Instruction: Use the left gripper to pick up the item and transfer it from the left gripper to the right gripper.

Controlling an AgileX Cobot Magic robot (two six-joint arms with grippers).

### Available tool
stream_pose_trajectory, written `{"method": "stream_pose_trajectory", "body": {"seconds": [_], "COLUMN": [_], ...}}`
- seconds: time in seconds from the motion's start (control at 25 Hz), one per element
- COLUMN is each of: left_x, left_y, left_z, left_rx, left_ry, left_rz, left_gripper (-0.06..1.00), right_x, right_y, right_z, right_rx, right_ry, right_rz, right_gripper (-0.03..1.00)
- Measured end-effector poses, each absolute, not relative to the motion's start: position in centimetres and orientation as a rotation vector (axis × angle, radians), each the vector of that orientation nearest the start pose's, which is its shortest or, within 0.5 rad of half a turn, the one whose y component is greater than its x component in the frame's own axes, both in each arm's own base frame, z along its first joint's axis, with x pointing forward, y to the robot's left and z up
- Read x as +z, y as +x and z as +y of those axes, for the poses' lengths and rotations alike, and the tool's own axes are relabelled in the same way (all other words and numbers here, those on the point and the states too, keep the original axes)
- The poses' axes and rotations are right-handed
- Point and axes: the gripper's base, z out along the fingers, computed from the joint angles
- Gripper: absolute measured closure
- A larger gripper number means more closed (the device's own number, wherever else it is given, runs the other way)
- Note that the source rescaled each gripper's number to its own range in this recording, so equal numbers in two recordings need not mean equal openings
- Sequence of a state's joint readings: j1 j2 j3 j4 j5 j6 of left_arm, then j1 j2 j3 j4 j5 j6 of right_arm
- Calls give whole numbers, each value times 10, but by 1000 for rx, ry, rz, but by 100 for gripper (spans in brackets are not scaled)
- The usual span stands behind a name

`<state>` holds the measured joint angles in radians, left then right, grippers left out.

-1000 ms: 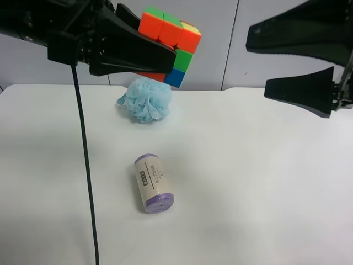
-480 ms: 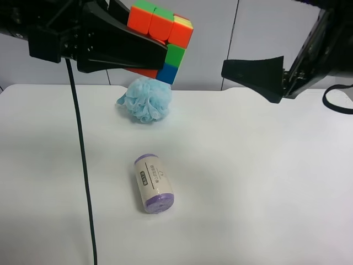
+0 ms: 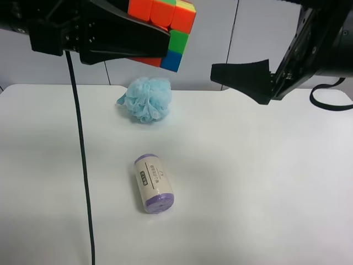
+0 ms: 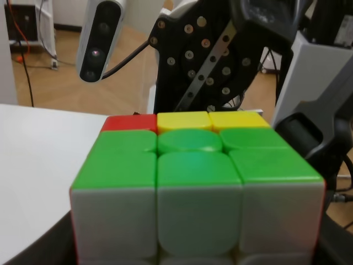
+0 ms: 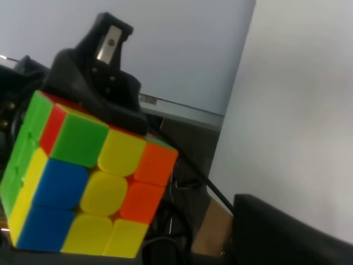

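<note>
Well, the white table (image 3: 248, 193) lies well below both pincers, and neither is anywhere near touching it. The left gripper (image 3: 157, 41) hangs high up, its two black wedges pinched onto the item, one in front of it and one behind. The right gripper (image 3: 229, 74) is level with it and points its way, with open air between them. I see only one of its fingers (image 5: 292, 232) clearly, set off to one side, so I take its jaws to be spread, though I would not swear to it.

Under the left gripper sits the light blue bath puff (image 3: 146, 99), and further below it, well apart, lies the purple-ended roll (image 3: 153, 183); neither has any part in this.

Smallest is the item (image 3: 171, 22), the little coloured cube, held off the table in the left pincer and straight ahead of the right one.

So the pick-up looks done. What is left, I judge, is the hand-over itself: the right pincer has to close the gap, grip a free pair of faces, and the left let go.
</note>
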<state>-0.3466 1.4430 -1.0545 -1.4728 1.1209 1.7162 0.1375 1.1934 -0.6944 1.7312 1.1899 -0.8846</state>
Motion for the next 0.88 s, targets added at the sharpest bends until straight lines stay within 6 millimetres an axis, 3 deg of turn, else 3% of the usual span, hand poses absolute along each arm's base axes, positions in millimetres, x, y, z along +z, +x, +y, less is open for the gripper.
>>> {"method": "stream_pose_trajectory", "body": {"seconds": [0.24, 0.48, 0.88], "left_x": [337, 334, 320], "left_y": [238, 232, 242], "left_z": [-177, -196, -215], "left_rx": [-1097, -1070, -1103], "left_ry": [1262, 1296, 1253], "left_rz": [1428, 1405, 1368], "left_gripper": [94, 94, 94], "right_x": [318, 316, 315], "right_y": [199, 200, 201], "right_z": [112, 112, 112], "right_rx": [1812, 1816, 1815], "right_ry": [-156, -146, -147], "right_rz": [1942, 1951, 1951], "right_gripper": [-3, -3, -3]}}
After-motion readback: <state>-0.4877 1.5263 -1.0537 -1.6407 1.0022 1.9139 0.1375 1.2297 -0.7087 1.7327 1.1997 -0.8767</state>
